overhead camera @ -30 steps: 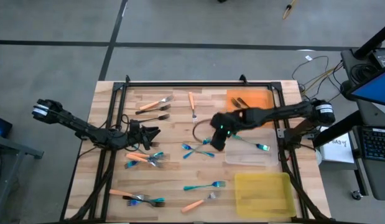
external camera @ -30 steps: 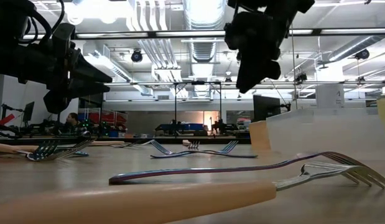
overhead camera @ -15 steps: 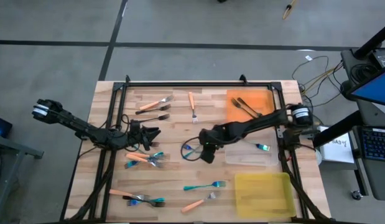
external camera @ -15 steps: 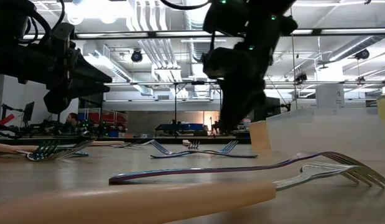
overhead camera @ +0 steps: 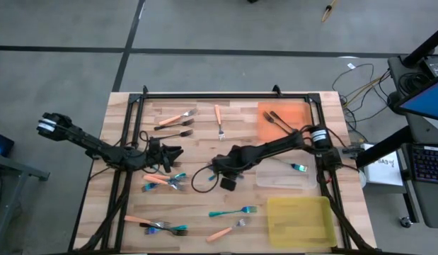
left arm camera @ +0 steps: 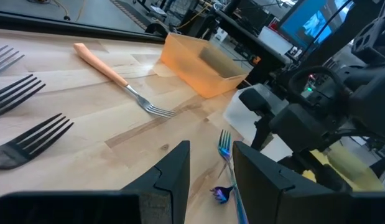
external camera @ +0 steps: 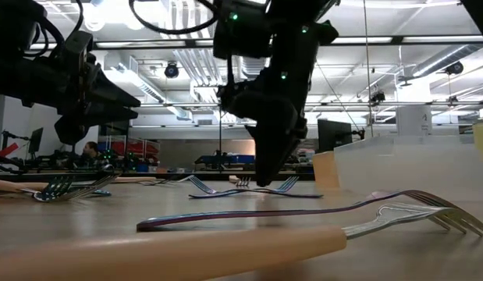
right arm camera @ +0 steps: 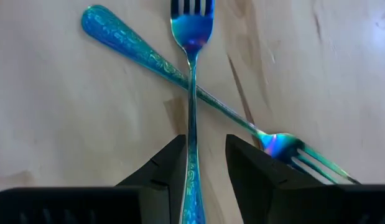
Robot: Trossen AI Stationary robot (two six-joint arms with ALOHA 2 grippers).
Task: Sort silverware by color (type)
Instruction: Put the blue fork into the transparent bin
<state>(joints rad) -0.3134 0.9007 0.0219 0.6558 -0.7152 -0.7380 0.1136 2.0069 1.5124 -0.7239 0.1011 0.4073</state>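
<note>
Careful: your right gripper [right arm camera: 204, 168], jaws spread, straddles one blue fork [right arm camera: 192, 93] crossed over a second blue fork [right arm camera: 180, 74] running 10-to-4 o'clock, so pinching may drag both.

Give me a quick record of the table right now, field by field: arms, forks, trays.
right gripper: open, low over two crossed blue forks, straddling one handle
left gripper: open, waiting at the table's left side
orange tray: holds two dark forks
clear tray: holds one blue fork
yellow tray: no forks seen
</note>
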